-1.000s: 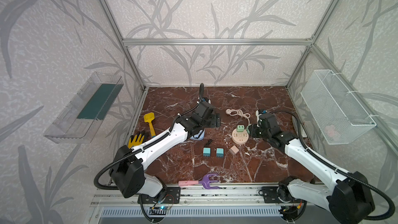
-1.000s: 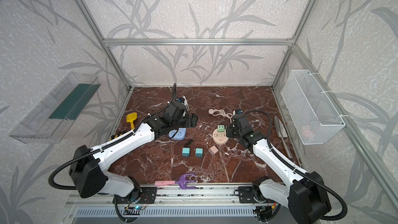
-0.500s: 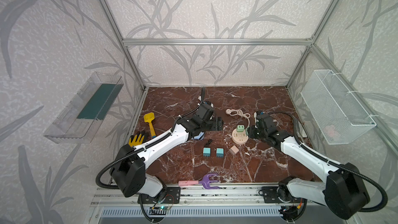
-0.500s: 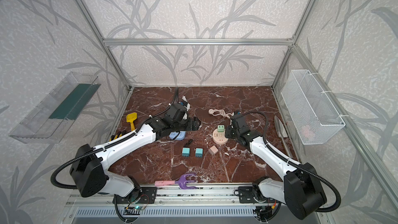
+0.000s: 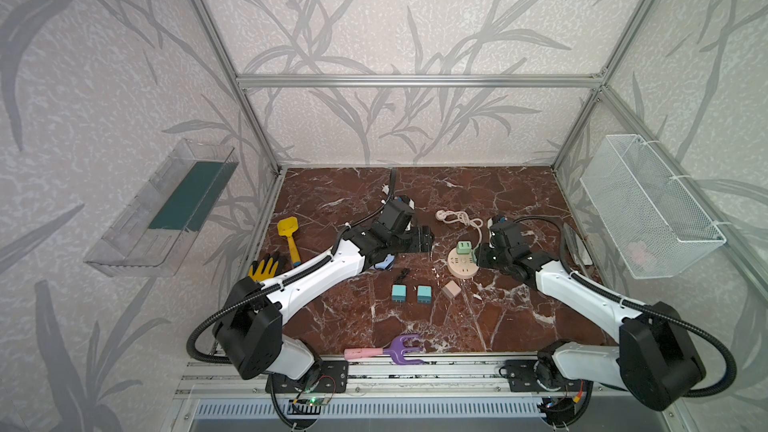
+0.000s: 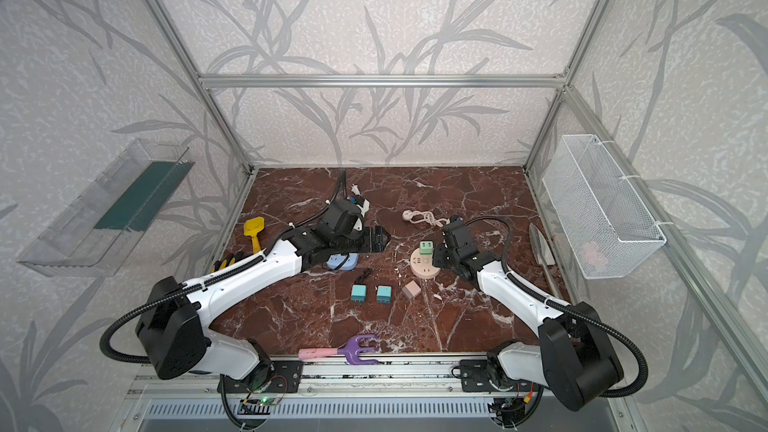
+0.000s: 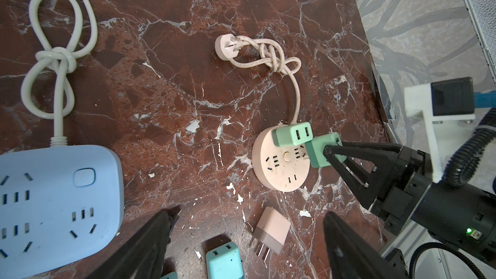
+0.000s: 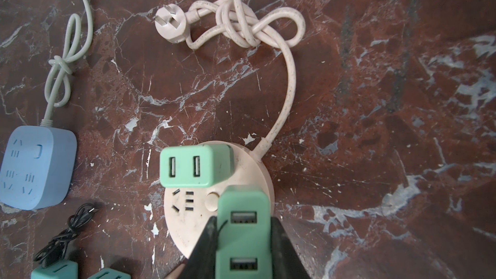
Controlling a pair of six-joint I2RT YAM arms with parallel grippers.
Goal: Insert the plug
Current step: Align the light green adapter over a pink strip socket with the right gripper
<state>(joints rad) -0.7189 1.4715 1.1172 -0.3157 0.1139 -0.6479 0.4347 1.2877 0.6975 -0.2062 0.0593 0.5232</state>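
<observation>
Found green plug (image 7: 320, 151) clamped in right gripper (image 8: 243, 224) jaws at edge of round pink socket (image 5: 462, 268), right of centre in both top views, beside seated twin (image 7: 291, 134), apparently not yet inserted; left gripper (image 7: 249, 217) jaws wide apart, empty.

Bare red marble worktop (image 5: 498, 317) toward the front right corner. A seated mint-green adapter (image 5: 464, 247) blocks the round beige socket disc's (image 5: 461, 273) rear; the right gripper's (image 8: 243, 222) mint-green plug (image 7: 319, 146) covers its right side.
</observation>
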